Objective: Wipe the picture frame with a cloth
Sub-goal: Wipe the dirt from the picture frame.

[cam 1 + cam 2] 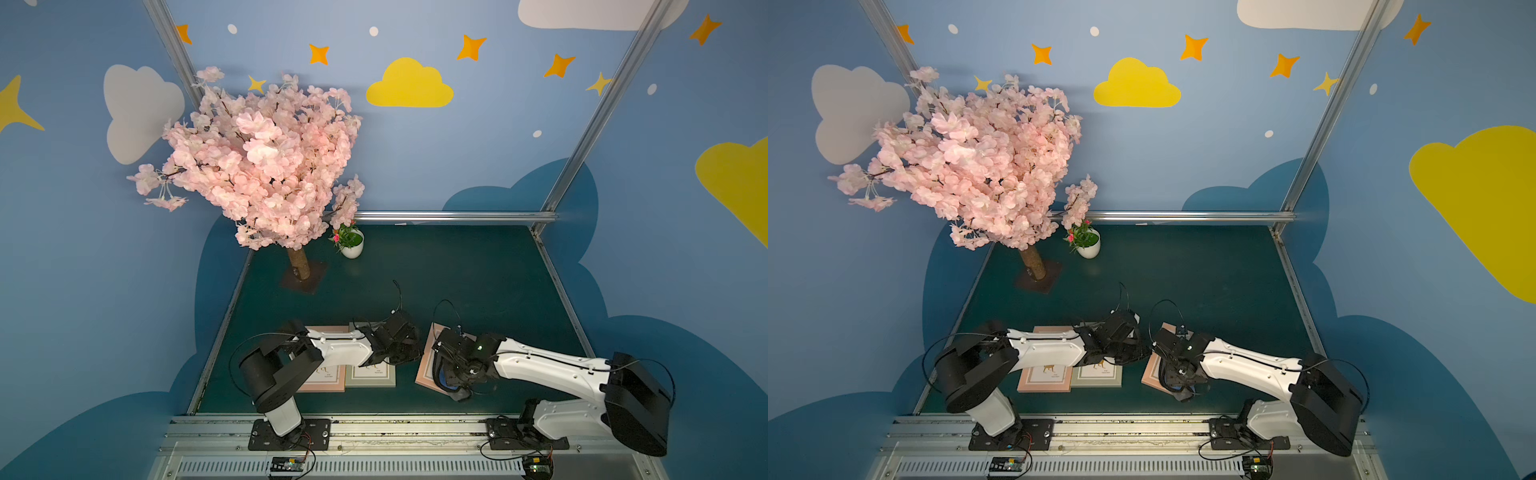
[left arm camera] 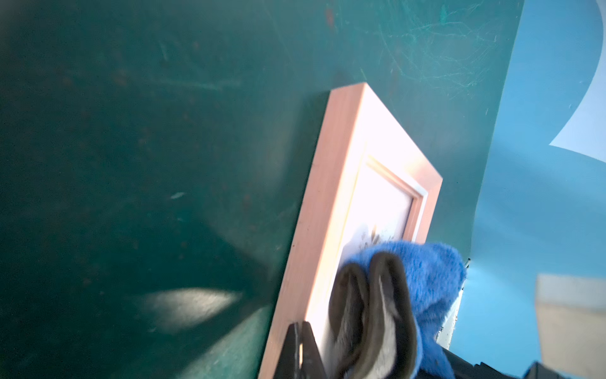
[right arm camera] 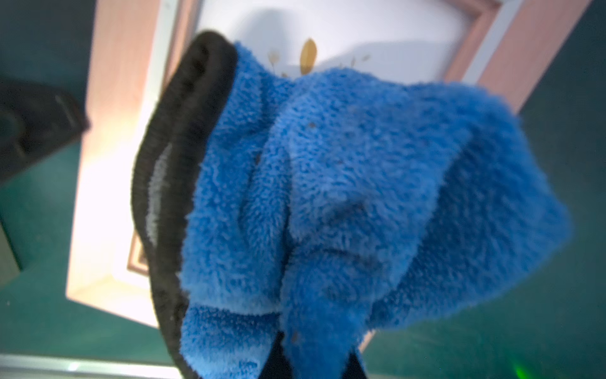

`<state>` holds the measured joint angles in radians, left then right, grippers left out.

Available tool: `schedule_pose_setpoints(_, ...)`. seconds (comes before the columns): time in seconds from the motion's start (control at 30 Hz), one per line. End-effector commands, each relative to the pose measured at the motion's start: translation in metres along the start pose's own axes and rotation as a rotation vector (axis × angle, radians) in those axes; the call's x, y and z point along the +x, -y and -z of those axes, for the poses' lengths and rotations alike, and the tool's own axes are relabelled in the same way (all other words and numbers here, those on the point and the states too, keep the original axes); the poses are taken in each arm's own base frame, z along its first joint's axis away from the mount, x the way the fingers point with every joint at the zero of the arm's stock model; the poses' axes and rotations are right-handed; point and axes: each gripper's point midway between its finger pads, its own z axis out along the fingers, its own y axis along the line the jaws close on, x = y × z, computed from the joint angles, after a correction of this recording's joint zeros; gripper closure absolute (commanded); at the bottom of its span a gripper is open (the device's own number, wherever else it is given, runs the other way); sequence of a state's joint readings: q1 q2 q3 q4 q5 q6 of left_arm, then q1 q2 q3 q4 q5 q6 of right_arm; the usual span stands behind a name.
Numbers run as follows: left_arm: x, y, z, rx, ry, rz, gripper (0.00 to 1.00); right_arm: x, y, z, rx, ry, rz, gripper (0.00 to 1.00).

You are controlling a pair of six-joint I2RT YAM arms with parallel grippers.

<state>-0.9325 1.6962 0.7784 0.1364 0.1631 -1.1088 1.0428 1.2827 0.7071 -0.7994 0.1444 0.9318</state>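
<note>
The picture frame (image 1: 424, 365), pink with a white print, lies flat on the green table, right of centre in both top views. My right gripper (image 3: 313, 361) is over it, shut on the cloth (image 3: 344, 183). The blue plush cloth with its dark reverse hangs bunched onto the frame's glass (image 3: 360, 29). In the left wrist view my left gripper (image 2: 301, 341) is shut with nothing between its fingers. Its tip sits at the pink frame's (image 2: 331, 197) left border, beside the cloth (image 2: 433, 275). In a top view the left gripper (image 1: 1143, 353) reaches that frame's (image 1: 1149, 376) left edge.
Two more frames, one pink (image 1: 324, 384) and one grey-green (image 1: 372, 376), lie side by side under my left arm. A pink blossom tree (image 1: 266, 166) and a small white plant pot (image 1: 352, 247) stand at the back left. A metal rail (image 1: 374, 432) runs along the front edge.
</note>
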Motion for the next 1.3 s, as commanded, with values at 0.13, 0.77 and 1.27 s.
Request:
schedule_pose_setpoints(0.13,0.033,-0.06,-0.008,-0.19,-0.103,0.037,0.95,0.03,0.038,-0.001,0.108,-0.06,-0.068,1.0)
schedule_pose_setpoints(0.77,0.035,-0.028,-0.006,-0.074,-0.112,-0.075,0.75,-0.024,0.047,-0.009,-0.142,0.171,-0.357,1.0)
schedule_pose_setpoints(1.27,0.035,-0.033,0.005,-0.095,-0.08,-0.059,0.75,-0.051,0.007,-0.035,-0.299,0.158,-0.324,1.0)
